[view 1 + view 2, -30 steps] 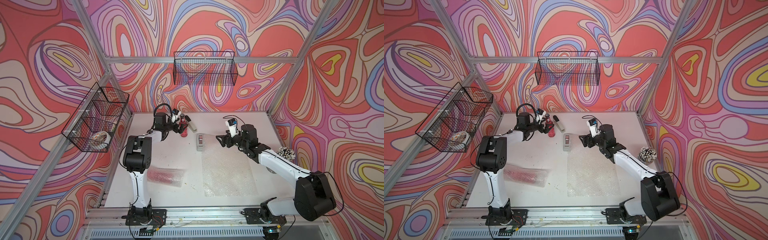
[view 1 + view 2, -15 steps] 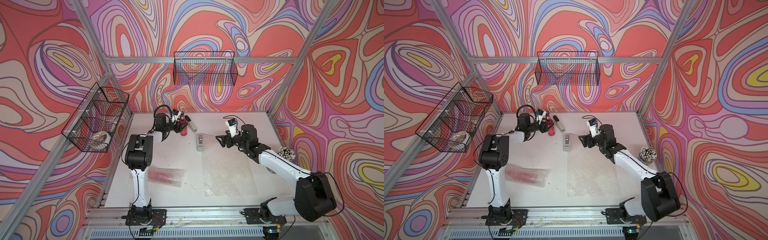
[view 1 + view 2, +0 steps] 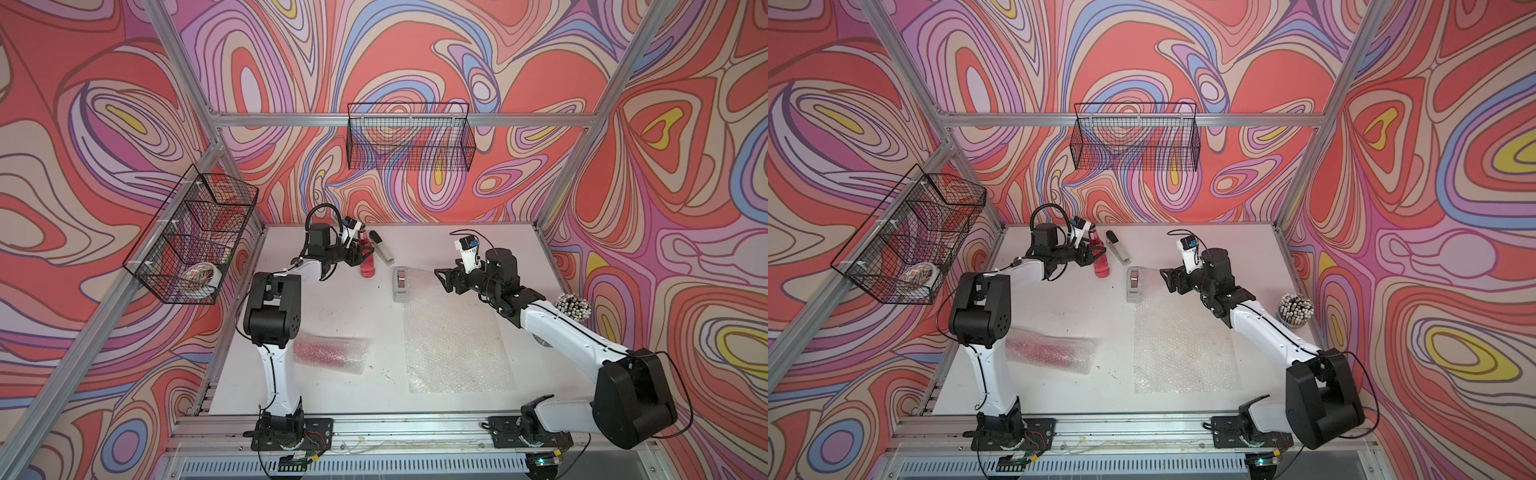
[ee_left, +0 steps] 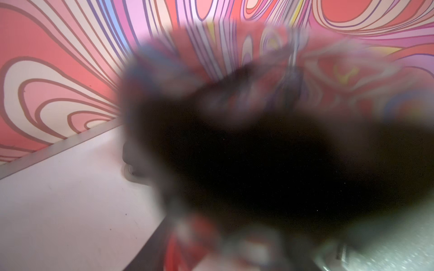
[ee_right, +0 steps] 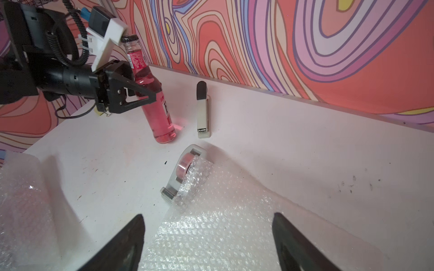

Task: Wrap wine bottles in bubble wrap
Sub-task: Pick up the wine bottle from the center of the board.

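Observation:
An unwrapped wine bottle (image 5: pixel 159 112) of pink liquid stands at the back of the table, leaning slightly; both top views show it (image 3: pixel 367 262) (image 3: pixel 1101 266). My left gripper (image 5: pixel 144 93) (image 3: pixel 365 250) is shut on its body below the neck. The left wrist view is a dark blur. A second bottle lies wrapped in bubble wrap (image 3: pixel 328 351) (image 3: pixel 1050 351) near the left arm's base. A flat bubble wrap sheet (image 3: pixel 453 340) (image 5: pixel 234 223) lies right of centre. My right gripper (image 5: pixel 207 214) (image 3: pixel 441 277) hovers open over its far end, holding nothing.
A grey tape dispenser (image 5: pixel 180 173) (image 3: pixel 400 282) sits under the flat sheet's far corner. A stapler (image 5: pixel 203 112) (image 3: pixel 382 249) lies just right of the held bottle. A cup of pens (image 3: pixel 573 305) stands at the right edge. Wire baskets (image 3: pixel 409 137) (image 3: pixel 191 241) hang on the walls.
My left gripper has closed on the standing bottle, with the arm shifting slightly. The right arm has stayed almost still.

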